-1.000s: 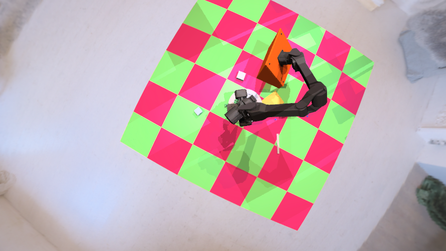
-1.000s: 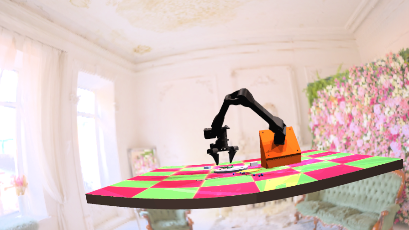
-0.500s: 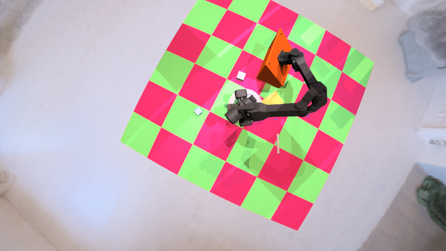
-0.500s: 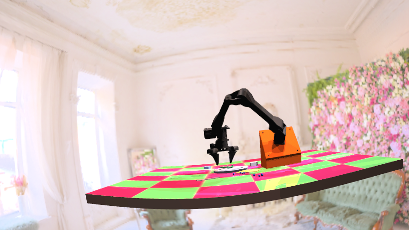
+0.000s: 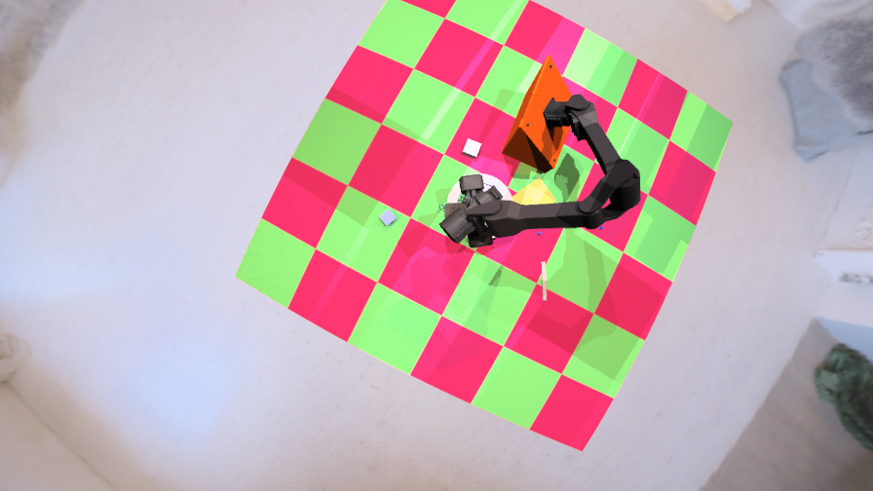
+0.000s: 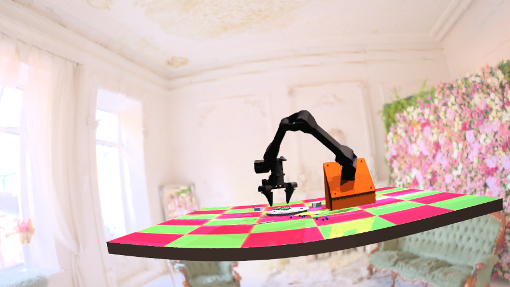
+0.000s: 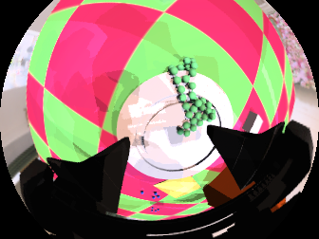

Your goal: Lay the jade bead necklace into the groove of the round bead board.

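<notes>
Round green jade beads bunch on the grooved white disc-shaped board, spilling past its rim.
The black end effector hovers open and empty, hiding much of the board from above.

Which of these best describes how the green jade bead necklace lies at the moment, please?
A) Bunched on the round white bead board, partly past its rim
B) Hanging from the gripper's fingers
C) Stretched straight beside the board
A: the wrist view shows the green jade bead necklace clumped on the round white bead board, one end over its rim.
</notes>
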Robot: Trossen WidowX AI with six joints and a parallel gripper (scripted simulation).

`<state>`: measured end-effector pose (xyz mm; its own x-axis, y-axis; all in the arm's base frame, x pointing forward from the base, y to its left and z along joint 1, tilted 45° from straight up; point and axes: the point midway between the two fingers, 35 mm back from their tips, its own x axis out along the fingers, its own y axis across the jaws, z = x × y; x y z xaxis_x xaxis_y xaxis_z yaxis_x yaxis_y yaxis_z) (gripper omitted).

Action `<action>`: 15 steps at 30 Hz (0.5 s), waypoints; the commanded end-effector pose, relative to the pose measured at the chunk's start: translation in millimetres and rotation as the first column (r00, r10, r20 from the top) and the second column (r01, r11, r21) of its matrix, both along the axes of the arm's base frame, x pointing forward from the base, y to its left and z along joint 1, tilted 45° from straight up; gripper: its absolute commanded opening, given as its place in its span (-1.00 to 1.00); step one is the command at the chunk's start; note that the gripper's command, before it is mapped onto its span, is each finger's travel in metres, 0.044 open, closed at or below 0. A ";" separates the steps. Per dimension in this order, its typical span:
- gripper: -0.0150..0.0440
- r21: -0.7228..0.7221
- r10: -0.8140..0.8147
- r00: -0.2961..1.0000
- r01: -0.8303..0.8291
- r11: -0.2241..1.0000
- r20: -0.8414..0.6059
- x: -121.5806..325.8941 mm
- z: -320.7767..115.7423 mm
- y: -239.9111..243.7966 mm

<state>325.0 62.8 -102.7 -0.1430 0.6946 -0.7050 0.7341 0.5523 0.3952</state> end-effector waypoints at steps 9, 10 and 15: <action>1.00 -0.004 0.005 1.000 -0.005 1.000 0.001 -0.1 0.0 -0.5; 1.00 -0.004 0.005 1.000 -0.005 1.000 0.001 -0.1 0.0 -0.5; 0.73 0.011 0.103 0.990 -0.104 0.994 0.099 -1.6 0.7 -1.8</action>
<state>325.1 62.5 -102.5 -0.1427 0.6944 -0.7053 0.7075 0.5698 0.4179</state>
